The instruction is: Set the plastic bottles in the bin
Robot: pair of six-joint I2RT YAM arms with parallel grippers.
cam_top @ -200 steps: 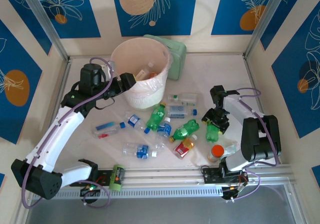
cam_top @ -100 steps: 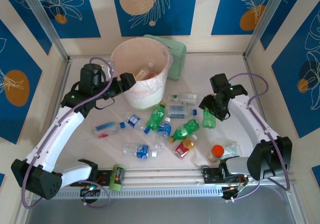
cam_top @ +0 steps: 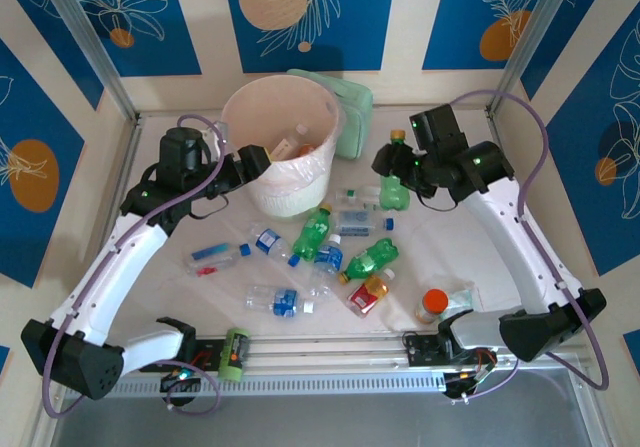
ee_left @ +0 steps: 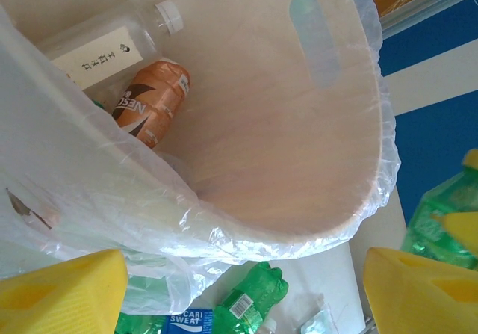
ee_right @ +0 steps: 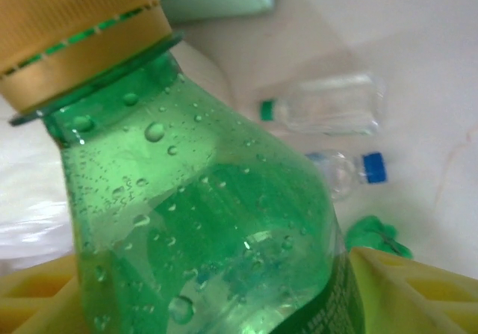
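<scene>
The bin (cam_top: 262,117), a white bucket lined with a pinkish bag, stands at the back centre with a clear bottle (ee_left: 97,46) and an orange one (ee_left: 153,102) inside. My right gripper (cam_top: 402,172) is shut on a green bottle (cam_top: 394,179) with a yellow cap (ee_right: 75,28), held in the air to the right of the bin; its yellow fingers (ee_right: 418,289) press the bottle's body (ee_right: 202,222). My left gripper (cam_top: 262,162) stands open at the bin's left rim (ee_left: 299,233), fingers (ee_left: 60,293) wide apart. Several plastic bottles lie in front of the bin, among them two green ones (cam_top: 313,231) (cam_top: 370,258).
An orange-capped clear container (cam_top: 433,305) stands near the front right. A pale green box (cam_top: 352,117) sits behind the bin. A bottle with a red-yellow label (cam_top: 370,292) and clear blue-capped ones (cam_top: 272,300) (cam_top: 215,257) lie towards the front. Walls close in the table on three sides.
My right arm has lifted the green bottle off the table's right side and carried it back and left towards the bin. The left arm has stayed still.
</scene>
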